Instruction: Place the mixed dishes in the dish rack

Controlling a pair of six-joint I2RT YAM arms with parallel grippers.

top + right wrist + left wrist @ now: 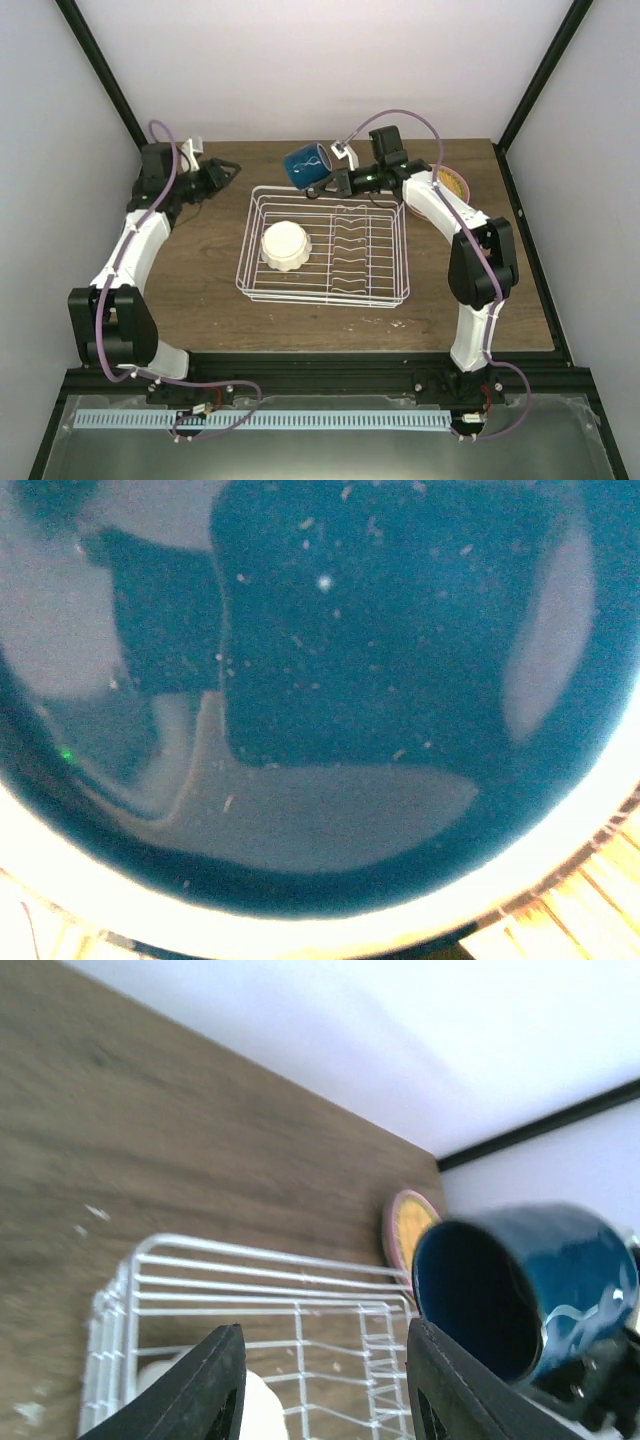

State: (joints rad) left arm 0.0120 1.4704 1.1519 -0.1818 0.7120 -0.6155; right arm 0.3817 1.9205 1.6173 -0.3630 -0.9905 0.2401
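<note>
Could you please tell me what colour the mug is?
Dark blue mug, clearest in the left wrist view.

We find the bowl [284, 245] in the rack [320, 297], left side — the mug [305, 165] above its far edge. A plate [452, 182] lies to its right.

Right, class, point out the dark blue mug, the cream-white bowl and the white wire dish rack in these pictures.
Dark blue mug [303, 166]: top external view, outer side wall.
Cream-white round bowl [285, 245]: top external view, its centre.
White wire dish rack [320, 297]: top external view, near rim.
</note>
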